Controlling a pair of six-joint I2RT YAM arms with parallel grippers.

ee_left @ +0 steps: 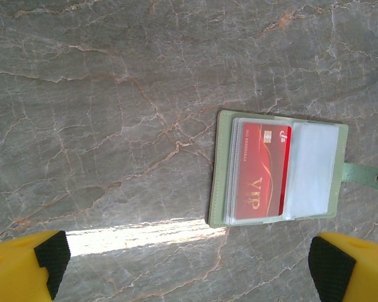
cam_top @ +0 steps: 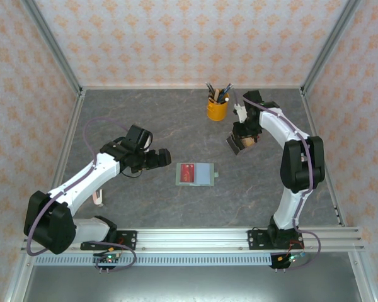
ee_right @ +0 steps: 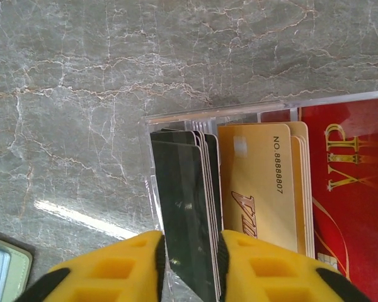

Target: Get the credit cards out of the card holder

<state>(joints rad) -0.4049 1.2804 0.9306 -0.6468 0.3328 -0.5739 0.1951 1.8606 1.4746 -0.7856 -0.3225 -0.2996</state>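
The sage-green card holder [cam_top: 205,174] lies open and flat at mid-table. A red VIP credit card [ee_left: 261,173] sits in its left clear pocket, and the right pocket [ee_left: 312,167] looks empty. The yellow credit card is in view. My left gripper [cam_top: 160,158] hovers just left of the card holder [ee_left: 222,170], open and holding nothing, with its yellow fingers [ee_left: 25,267] wide apart. My right gripper [ee_right: 189,264] is at the back right, partly open around a few dark cards [ee_right: 186,195] standing in a clear rack [ee_right: 208,113].
The rack [cam_top: 242,141] also holds tan cards [ee_right: 258,189] and red cards [ee_right: 353,182]. A yellow pen cup [cam_top: 217,108] stands behind it. The card holder's strap tab [ee_left: 365,175] sticks out to the right. Metal frame posts and patterned walls enclose the table.
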